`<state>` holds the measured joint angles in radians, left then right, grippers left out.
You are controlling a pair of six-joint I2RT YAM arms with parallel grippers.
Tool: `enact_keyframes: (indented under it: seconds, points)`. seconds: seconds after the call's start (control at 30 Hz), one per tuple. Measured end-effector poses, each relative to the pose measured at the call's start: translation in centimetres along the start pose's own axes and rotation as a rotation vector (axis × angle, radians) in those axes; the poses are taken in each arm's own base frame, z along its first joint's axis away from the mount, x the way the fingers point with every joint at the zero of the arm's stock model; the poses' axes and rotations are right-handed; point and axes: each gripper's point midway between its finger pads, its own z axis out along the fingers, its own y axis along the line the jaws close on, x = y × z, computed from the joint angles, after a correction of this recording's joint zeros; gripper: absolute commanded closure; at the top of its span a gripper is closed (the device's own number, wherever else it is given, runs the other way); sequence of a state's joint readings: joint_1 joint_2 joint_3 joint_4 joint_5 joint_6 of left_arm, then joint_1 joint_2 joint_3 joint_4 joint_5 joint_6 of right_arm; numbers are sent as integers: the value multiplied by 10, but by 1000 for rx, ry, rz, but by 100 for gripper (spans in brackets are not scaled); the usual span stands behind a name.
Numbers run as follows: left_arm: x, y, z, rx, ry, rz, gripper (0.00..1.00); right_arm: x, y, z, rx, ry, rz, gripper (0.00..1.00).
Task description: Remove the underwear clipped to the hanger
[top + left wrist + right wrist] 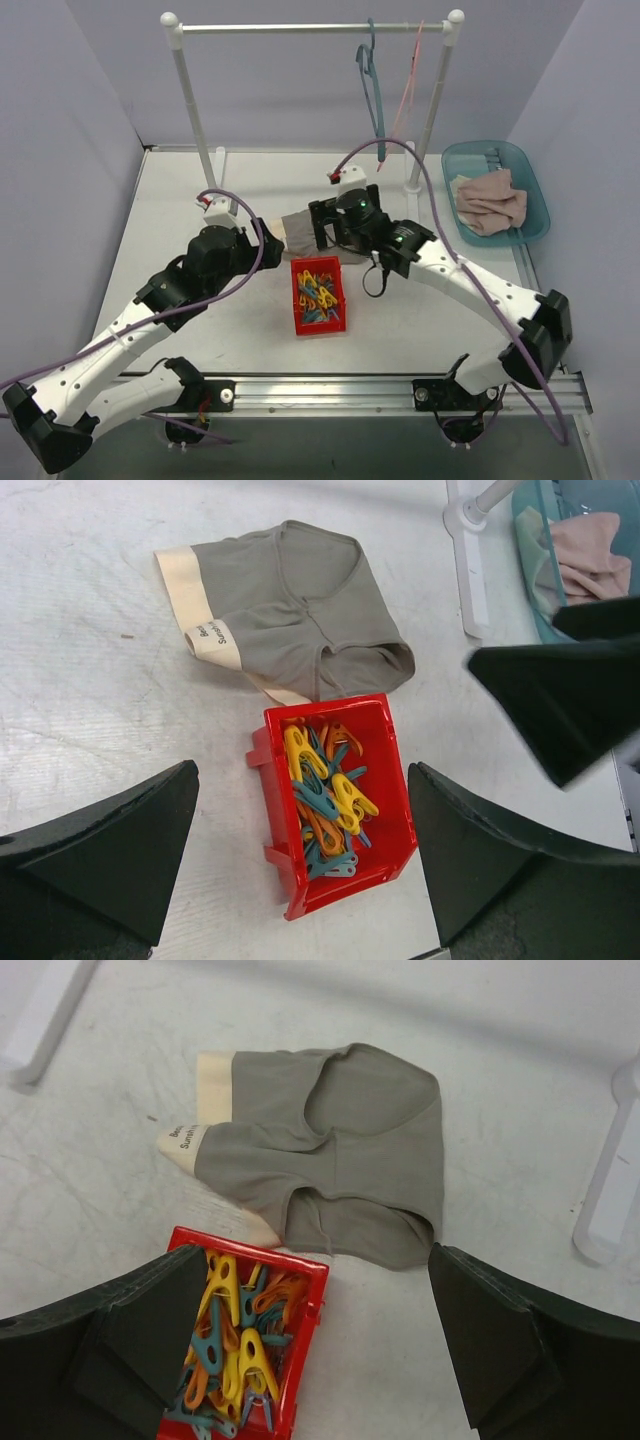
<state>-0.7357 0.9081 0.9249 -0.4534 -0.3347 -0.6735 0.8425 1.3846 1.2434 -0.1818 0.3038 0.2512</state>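
A scuffed matte-white desk (190, 190) between lavender walls (60, 120) carries a white tubular rack (192, 95) at the rear. The left tool (300, 770) is spread wide and empty. To its right the underwear (350, 1150), soft grey-olive knit with a cream waistband, lies flat on the desk just behind a rectangular red plastic bin (296, 300) of clips (320, 295). The right tool (312, 1255) is also spread wide, gripping nothing, and an oval teal basket (470, 160) sits far right.
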Motion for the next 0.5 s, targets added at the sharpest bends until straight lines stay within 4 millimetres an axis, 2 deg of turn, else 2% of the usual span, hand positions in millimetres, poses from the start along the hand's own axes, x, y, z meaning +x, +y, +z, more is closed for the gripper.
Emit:
enact_keyframes:
  seconds: [0.23, 0.37, 0.5]
  points:
    - [9, 1, -2, 20, 26, -9, 6, 46, 20, 87, 39, 193, -40, 0]
    - [10, 2, -6, 30, 26, -25, 6, 82, 9, 133, 63, 300, -17, 0]
    - [7, 4, -12, 33, 14, -31, 6, 123, -4, 161, 88, 400, -12, 4]
